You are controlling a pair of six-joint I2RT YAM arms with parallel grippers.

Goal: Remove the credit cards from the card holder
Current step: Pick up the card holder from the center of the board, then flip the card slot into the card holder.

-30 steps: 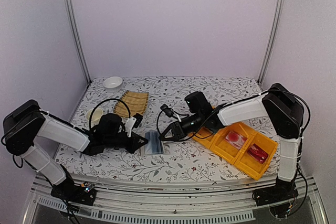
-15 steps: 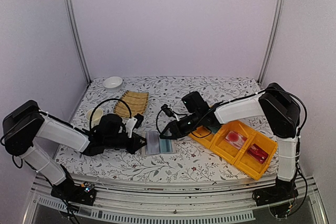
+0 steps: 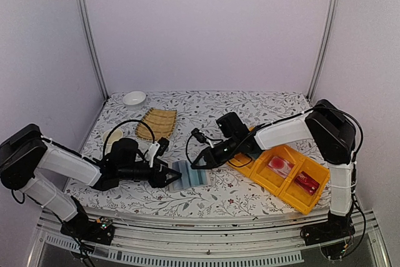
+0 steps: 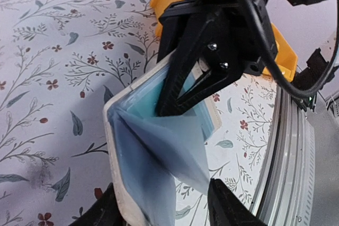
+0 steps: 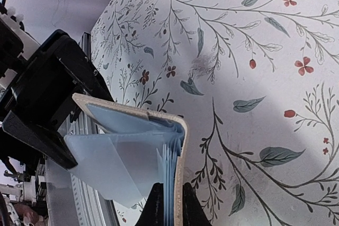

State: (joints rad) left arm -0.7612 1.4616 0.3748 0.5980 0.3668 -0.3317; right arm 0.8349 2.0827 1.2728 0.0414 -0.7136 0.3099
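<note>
The card holder (image 3: pixel 186 176) is held spread open above the flowered table between both arms, beige outside with grey-blue pockets (image 4: pixel 143 162). A teal card edge (image 4: pixel 144 105) peeks from a pocket. My right gripper (image 5: pixel 172 205) is shut on the holder's beige flap and pocket leaves (image 5: pixel 127 125), reaching from the right (image 3: pixel 201 162). My left gripper (image 4: pixel 164 210) is open, one finger on each side of the holder's near end, low on the left (image 3: pixel 170 175). A whitish-pink card with a red circle (image 3: pixel 280 166) lies in the yellow tray (image 3: pixel 250 168).
A red flat object (image 3: pixel 306 182) lies in the tray's right compartment. A bamboo mat (image 3: pixel 157 122), a small white bowl (image 3: pixel 134 97) and a pale cup (image 3: pixel 114 139) sit at the back left. The metal front rail (image 3: pixel 206 226) runs in front of the holder.
My left gripper has opened and let go of the holder's flap, rising a little. My right gripper has closed on the far flap, and the holder is now spread wider.
</note>
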